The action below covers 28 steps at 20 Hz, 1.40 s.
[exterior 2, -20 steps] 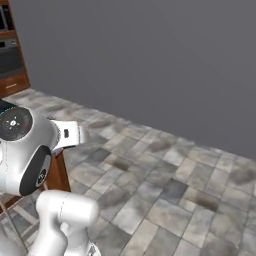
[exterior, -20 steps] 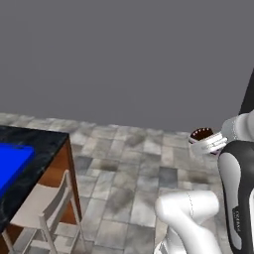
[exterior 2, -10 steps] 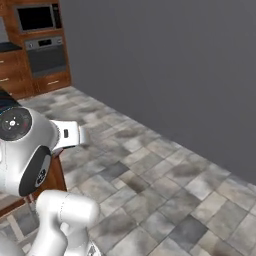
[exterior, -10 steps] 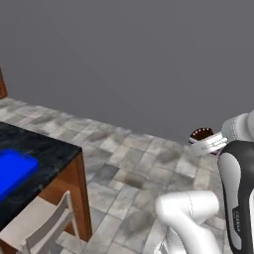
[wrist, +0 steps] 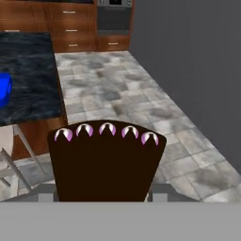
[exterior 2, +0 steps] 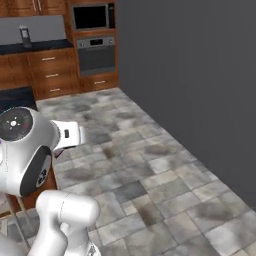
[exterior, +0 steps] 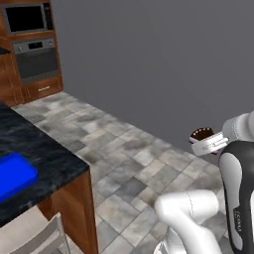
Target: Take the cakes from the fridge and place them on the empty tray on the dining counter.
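A dark brown wedge of cake with pink-white dollops [wrist: 106, 162] sits between the jaws. Beyond it the grey stone-tiled floor [exterior: 134, 163] lies open up to the plain grey wall [exterior: 158, 64]. To the left, the black marbled tabletop [exterior: 47, 156] has bare stone around the bright blue flat tray [exterior: 12, 176]. A pale wooden chair [exterior: 44, 240] stands tucked against its wooden base.

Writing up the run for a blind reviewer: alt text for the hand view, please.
A dark brown cake slice with pink-white dollops along its top edge sits in the gripper, close to the camera. Beyond it lie grey stone floor tiles, a black marbled dining counter at left with a corner of the blue tray, and wooden cabinets with an oven at the back.
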Available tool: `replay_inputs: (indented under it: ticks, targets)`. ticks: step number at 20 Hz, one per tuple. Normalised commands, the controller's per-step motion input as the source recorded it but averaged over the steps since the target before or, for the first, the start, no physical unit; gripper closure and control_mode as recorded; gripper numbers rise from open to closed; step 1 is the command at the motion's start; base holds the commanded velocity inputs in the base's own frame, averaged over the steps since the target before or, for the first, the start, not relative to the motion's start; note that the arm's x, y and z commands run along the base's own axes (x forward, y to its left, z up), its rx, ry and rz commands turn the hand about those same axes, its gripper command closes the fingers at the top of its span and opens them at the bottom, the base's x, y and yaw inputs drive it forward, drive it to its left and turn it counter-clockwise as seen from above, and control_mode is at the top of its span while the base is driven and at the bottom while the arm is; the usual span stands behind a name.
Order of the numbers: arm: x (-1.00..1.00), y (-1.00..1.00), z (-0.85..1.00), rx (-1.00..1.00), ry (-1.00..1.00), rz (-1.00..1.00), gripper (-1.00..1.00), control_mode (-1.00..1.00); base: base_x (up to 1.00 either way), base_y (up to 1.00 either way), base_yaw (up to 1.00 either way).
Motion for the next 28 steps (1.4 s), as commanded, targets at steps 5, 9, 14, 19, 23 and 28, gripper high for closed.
replay_inputs:
  ticks: [5, 9, 14, 19, 23, 28]
  targets:
    - [0.00, 0.00, 0.00, 0.00, 0.00, 0.00, 1.00, 1.00, 0.58, -0.08, 0.59]
    - [0.00, 0.00, 0.00, 0.00, 0.00, 0.00, 1.00, 1.00, 0.45, -0.13, 0.64]
    - [0.00, 0.00, 0.00, 0.00, 0.00, 0.00, 1.00, 1.00, 0.53, -0.46, 0.62]
    - [0.00, 0.00, 0.00, 0.00, 0.00, 0.00, 1.00, 1.00, 0.14, -0.94, 0.51]
    - [0.00, 0.00, 0.00, 0.00, 0.00, 0.00, 1.00, 1.00, 0.08, -0.90, 0.48]
    - [0.00, 0.00, 0.00, 0.00, 0.00, 0.00, 1.00, 1.00, 0.68, -0.23, 0.43]
